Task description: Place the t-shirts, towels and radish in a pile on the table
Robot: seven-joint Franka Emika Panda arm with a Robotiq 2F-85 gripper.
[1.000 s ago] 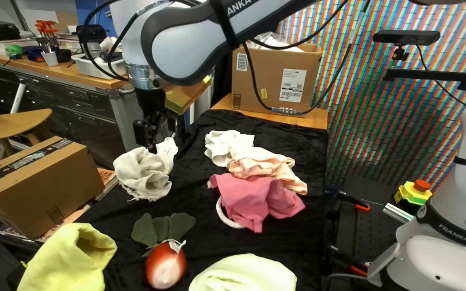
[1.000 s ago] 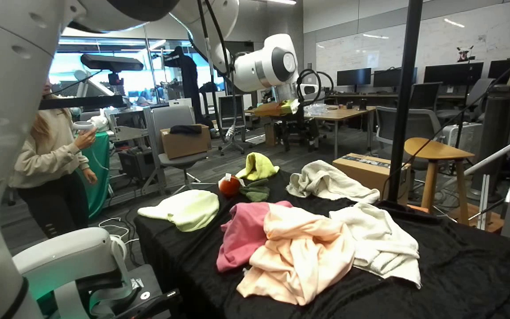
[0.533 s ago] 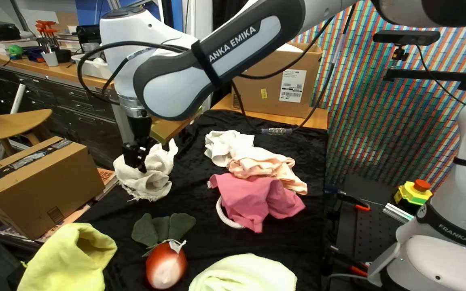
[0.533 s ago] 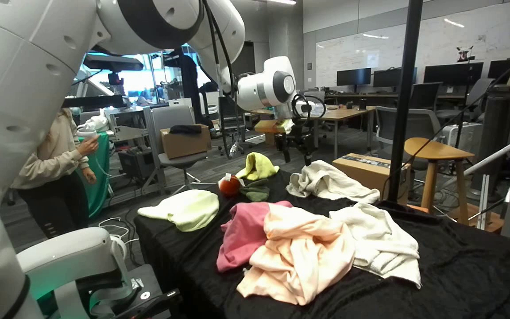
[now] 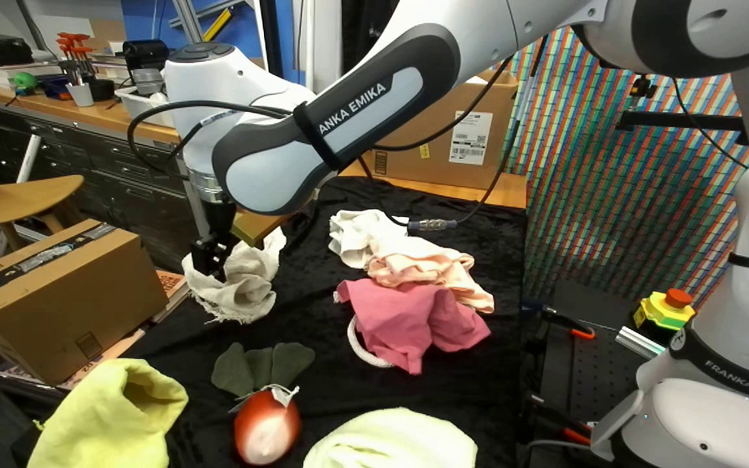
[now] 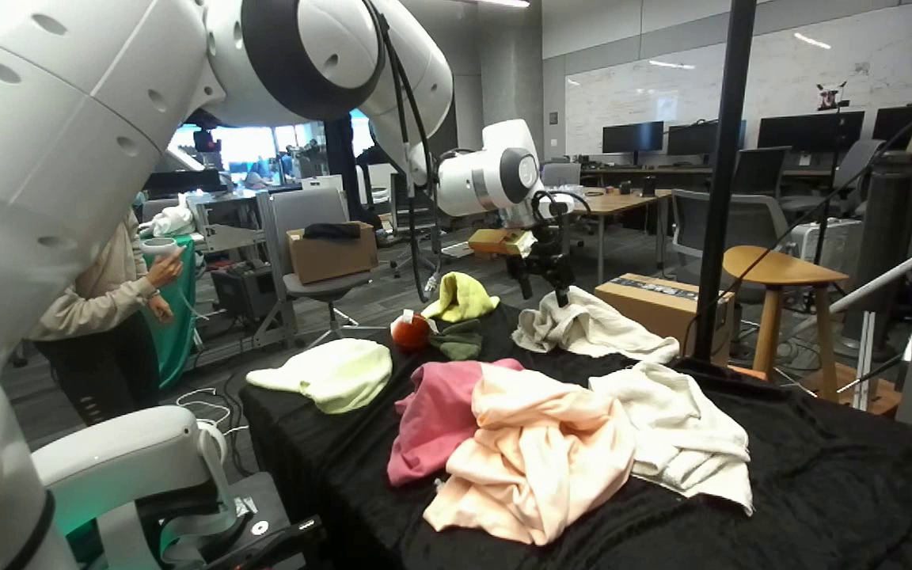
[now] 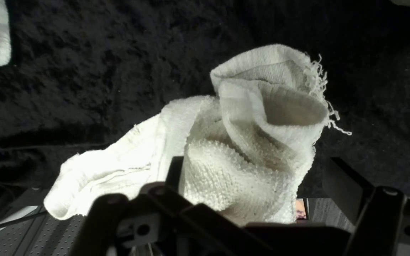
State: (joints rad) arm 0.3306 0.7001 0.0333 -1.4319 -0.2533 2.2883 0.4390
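- On the black-draped bench (image 5: pixel 326 393), the radish (image 5: pixel 267 428) lies on its side, green leaves (image 5: pixel 259 370) spread, nothing holding it.
- Past the radish's leafy end, the gripper (image 7: pixel 261 177) sits lower than a second ago, down at the off-white towel (image 5: pixel 246 286); its jaws stand wide apart, clamped on nothing; whether they touch the cloth I cannot tell. A pick for the pile seems next.
- Near the radish, on opposite sides, lie one yellow cloth (image 5: pixel 108 416) and one pale-lime cloth (image 5: pixel 404 443), both probably yet to move.
- Farther from the radish, one pink cloth (image 5: pixel 410 318), one peach cloth (image 5: pixel 423 261) and one white cloth (image 5: pixel 360 235) bunch together, perhaps the pile's start.
- Totals: one radish, six cloths, one gripper; which are t-shirts is unclear.
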